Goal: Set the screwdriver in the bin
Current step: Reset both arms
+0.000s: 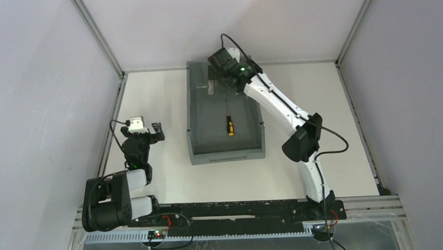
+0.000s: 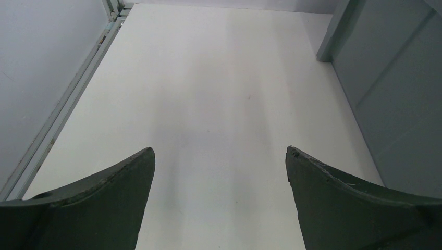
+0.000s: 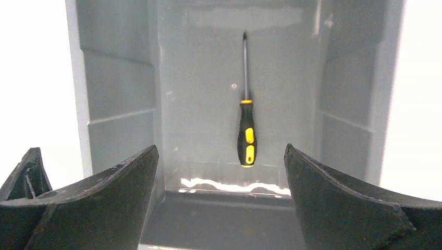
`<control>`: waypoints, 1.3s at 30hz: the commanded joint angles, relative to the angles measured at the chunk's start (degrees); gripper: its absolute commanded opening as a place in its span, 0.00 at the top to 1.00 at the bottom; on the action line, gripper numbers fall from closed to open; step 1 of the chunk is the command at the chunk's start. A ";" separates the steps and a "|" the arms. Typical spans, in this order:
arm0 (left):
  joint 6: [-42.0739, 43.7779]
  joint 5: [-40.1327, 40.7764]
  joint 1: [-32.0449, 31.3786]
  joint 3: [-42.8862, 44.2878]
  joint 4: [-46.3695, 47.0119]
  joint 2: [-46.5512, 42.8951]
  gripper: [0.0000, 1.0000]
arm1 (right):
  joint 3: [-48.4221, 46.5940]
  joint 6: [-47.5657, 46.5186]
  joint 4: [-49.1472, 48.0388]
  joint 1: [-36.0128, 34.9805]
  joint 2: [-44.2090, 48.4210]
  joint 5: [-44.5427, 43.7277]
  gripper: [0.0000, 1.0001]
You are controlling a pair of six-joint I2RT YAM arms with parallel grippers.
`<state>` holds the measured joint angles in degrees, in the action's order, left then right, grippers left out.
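Note:
The screwdriver (image 1: 229, 123), with a black-and-yellow handle and a thin dark shaft, lies flat on the floor of the grey bin (image 1: 194, 112), apart from both grippers. In the right wrist view the screwdriver (image 3: 246, 136) lies lengthways between the bin's walls (image 3: 120, 99). My right gripper (image 1: 216, 82) hangs over the bin's far end, open and empty (image 3: 220, 148). My left gripper (image 1: 157, 131) is open and empty (image 2: 220, 149) over the bare white table, left of the bin, whose outer wall (image 2: 396, 94) shows at the right of the left wrist view.
The bin stands in the middle of the white table (image 1: 154, 177). Grey enclosure walls with metal frame rails (image 1: 111, 131) bound the table on the left, right and back. The black mounting rail (image 1: 239, 210) runs along the near edge.

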<state>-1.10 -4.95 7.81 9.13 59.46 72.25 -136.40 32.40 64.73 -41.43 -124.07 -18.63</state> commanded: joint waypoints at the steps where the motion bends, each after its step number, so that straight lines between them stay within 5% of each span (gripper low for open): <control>1: -0.04 -0.92 0.38 -0.10 4.96 -0.27 0.00 | -1.85 -5.09 -0.27 1.29 6.63 -3.60 0.00; 8: -0.04 -0.86 0.39 -0.09 4.96 -0.27 0.00 | 0.21 -13.49 -3.67 3.48 14.74 -8.26 0.00; 15: -0.04 -0.86 0.39 -0.12 4.96 -0.29 0.00 | 12.54 -19.83 -11.54 7.76 25.80 -10.04 0.00; 25: -0.04 -0.85 0.31 -0.10 4.94 -0.27 0.00 | 44.22 -26.33 -30.44 20.48 47.98 -2.32 0.00; 39: -0.04 -0.85 0.30 -0.14 4.96 -0.27 0.00 | 74.07 -29.64 -45.72 32.39 63.43 10.48 0.00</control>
<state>-1.10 -4.95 7.81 9.13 59.48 72.25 -68.45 3.77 26.61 -11.46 -64.01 -13.89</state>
